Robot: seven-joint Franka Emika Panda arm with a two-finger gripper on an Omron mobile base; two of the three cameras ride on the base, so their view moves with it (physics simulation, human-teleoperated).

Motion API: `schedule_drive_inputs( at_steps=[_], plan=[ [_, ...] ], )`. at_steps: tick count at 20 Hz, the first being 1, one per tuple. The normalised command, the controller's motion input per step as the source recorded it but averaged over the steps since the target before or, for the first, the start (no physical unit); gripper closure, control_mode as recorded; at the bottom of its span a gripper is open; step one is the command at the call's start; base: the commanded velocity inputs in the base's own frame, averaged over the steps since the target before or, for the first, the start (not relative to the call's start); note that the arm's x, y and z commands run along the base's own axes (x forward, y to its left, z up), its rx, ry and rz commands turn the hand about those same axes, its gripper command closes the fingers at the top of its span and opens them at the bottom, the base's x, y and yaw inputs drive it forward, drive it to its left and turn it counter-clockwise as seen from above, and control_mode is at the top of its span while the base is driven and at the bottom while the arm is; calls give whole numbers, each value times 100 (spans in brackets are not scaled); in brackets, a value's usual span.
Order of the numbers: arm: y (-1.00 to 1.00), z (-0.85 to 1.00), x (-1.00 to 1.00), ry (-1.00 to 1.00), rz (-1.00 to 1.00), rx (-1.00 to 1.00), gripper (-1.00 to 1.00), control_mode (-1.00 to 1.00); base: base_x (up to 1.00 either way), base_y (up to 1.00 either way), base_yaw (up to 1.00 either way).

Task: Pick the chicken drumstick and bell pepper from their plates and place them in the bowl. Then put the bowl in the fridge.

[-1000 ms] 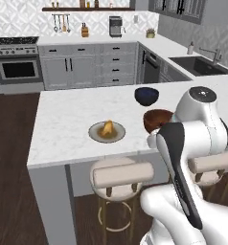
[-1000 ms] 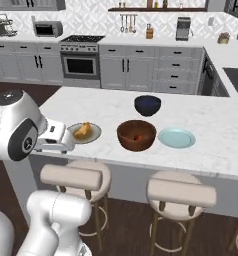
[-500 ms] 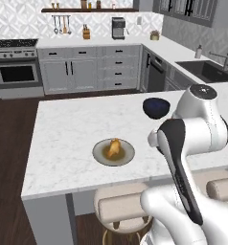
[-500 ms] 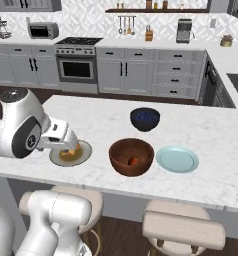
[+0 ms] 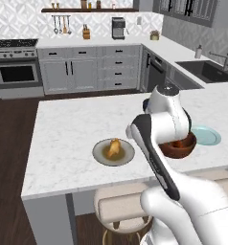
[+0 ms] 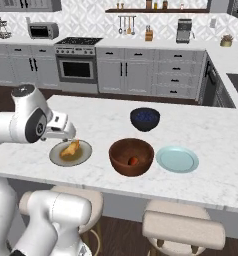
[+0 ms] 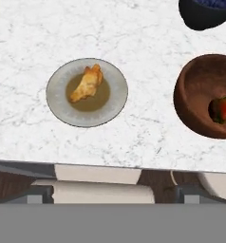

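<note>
Drumstick time: the pincer point(image 6: 66, 134) hangs above the marble island, jaws spread wide with nothing between them, poised over the near-left rim of the grey plate point(image 6: 55, 156). From the hand view the fingertips point(image 7: 39, 193) sit far apart at the bottom, out over the island's front edge, with the plate point(image 7: 116, 90) ahead of them. The chicken drumstick point(image 7: 86, 83) lies tilted across that plate's olive-brown centre, golden and untouched; from the left base view the drumstick point(image 5: 114, 147) sits on the same plate point(image 5: 99, 154), just left of the white arm. Next over, the big wooden bowl point(image 6: 117, 159) stands between the two plates, and the bell pepper point(image 6: 133, 161) is already inside it, a red lump with a dark green part on the bowl's floor point(image 7: 220, 108). Beyond the bowl, the light teal plate point(image 6: 177, 159) lies bare. Behind them, further back on the island, the dark blue bowl point(image 6: 144, 119) stands apart.
</note>
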Motion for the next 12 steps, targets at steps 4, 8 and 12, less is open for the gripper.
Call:
schedule_drive_inputs(
  at_steps=[4,8,12],
  plan=[
    [61,-57,83,12,-9,2,-100,-100,0,0,0],
    [4,-45,66,6,-8,1,-100,-100,0,0,0],
    [0,-44,79,9,-3,0,-100,-100,0,0,0]
  ],
)
